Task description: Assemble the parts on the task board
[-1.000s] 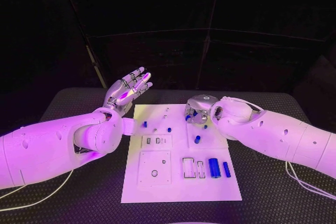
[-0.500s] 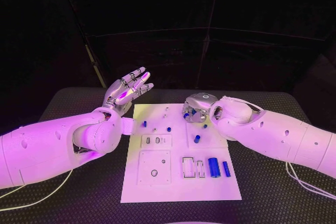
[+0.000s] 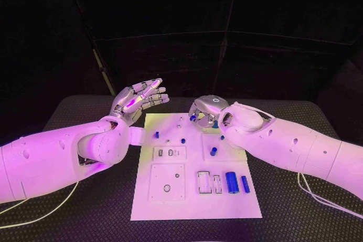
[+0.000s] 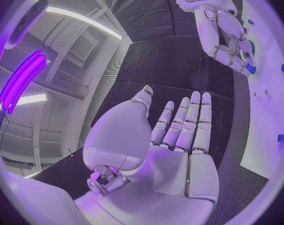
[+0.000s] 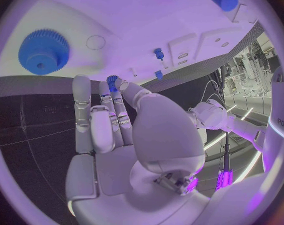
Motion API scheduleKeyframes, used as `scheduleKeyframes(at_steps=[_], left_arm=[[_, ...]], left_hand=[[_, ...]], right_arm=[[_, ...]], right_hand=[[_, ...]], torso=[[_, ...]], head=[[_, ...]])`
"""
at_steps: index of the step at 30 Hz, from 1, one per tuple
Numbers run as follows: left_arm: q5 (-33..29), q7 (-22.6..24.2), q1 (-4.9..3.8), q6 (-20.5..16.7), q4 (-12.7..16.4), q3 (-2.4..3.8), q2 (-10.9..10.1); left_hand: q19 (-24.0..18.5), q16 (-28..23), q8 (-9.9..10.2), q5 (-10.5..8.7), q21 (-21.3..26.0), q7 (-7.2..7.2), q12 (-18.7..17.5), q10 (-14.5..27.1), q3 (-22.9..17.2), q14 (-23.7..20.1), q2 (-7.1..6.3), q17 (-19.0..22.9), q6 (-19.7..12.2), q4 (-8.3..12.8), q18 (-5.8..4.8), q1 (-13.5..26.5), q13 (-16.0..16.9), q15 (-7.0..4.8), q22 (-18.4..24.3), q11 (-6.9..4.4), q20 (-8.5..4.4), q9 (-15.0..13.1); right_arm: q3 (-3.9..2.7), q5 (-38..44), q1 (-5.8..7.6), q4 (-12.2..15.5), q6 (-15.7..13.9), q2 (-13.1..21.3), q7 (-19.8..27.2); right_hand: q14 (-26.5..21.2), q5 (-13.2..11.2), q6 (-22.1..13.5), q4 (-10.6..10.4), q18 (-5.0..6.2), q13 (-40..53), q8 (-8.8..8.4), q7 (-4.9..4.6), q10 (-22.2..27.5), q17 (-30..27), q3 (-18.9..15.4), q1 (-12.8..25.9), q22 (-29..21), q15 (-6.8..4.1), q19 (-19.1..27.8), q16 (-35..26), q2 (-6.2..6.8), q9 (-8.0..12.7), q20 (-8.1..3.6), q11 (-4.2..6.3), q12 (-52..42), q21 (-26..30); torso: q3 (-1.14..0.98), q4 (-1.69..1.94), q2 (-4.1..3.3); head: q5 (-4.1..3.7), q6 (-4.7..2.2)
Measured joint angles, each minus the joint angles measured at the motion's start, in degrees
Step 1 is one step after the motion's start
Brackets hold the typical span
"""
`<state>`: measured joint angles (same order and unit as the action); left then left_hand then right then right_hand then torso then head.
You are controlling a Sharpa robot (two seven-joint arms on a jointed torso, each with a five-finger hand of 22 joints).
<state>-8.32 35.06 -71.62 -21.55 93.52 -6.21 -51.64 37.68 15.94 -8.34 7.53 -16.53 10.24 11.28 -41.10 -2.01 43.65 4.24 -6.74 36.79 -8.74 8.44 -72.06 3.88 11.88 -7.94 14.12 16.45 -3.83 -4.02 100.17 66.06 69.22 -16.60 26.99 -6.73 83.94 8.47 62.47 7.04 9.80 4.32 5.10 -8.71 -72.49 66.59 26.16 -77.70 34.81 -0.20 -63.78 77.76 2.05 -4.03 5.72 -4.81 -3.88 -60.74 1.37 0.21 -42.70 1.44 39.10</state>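
Task board (image 3: 170, 200): several parts seated, two blue cylinders (image 3: 231, 182) loose
Right hand (image 3: 205, 114): pinching small blue gear (image 5: 112, 79)
Left hand (image 3: 138, 97): empty, fingers spread

Tabletop (image 3: 91, 210): dark, woven-looking, rough and matt
Board (image 3: 195, 202): flat white plate, smooth, matt, plastic-like
Parts, e.g. cylinder (image 3: 231, 182): blue, smooth plastic look, slight sheen
Gear (image 5: 44, 51): blue, matt, toothed rim
Left robot hand (image 3: 139, 99): silvery metallic fingers, glossy; smooth pale palm pads in wrist view
Right robot hand (image 3: 205, 111): polished, shiny metal-like shell
Arms (image 3: 53, 160): white, smooth, glossy hard casing
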Motion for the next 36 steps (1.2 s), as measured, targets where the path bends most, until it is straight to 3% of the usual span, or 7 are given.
scheduleKeyframes(at_steps=[15,36], left_arm=[[-0.6,-0.5,-0.13,2.5,-0.5,0.0,0.0],[-0.7,-0.5,-0.48,3.2,-0.4,0.0,0.1]], left_hand=[[0.0,0.0,-0.3,0.0,0.0,0.2,0.5,-0.5,-0.4,0.6,0.24,0.2,1.2,0.7,-0.01,-0.2,-0.1,-0.2,0.2,-0.1,0.03,0.0],[0.0,0.2,-0.6,0.0,0.0,0.2,0.5,-0.9,-0.7,0.6,0.7,0.2,1.2,1.0,-0.02,-0.3,-0.1,-0.2,0.3,-0.11,0.03,0.0]], right_arm=[[-0.02,-0.8,0.58,-7.2,-1.0,-6.6,0.4],[-0.01,-1.0,0.78,-11.1,0.5,-10.1,0.9]], right_hand=[[0.0,0.1,0.0,-0.2,0.0,0.0,0.0,0.0,0.0,0.0,0.2,0.5,0.1,0.0,0.2,0.0,0.52,0.1,-0.2,0.0,0.0,-0.2],[0.0,0.1,-0.2,-0.7,0.01,-0.2,-0.52,-0.2,0.2,0.1,0.6,0.7,0.3,0.0,0.2,0.0,0.74,0.2,-0.19,0.23,0.0,-0.2]], torso=[[0.03,0.0,-0.11],[0.03,-0.07,-0.13]], head=[[0.48,0.38],[1.09,0.84]])
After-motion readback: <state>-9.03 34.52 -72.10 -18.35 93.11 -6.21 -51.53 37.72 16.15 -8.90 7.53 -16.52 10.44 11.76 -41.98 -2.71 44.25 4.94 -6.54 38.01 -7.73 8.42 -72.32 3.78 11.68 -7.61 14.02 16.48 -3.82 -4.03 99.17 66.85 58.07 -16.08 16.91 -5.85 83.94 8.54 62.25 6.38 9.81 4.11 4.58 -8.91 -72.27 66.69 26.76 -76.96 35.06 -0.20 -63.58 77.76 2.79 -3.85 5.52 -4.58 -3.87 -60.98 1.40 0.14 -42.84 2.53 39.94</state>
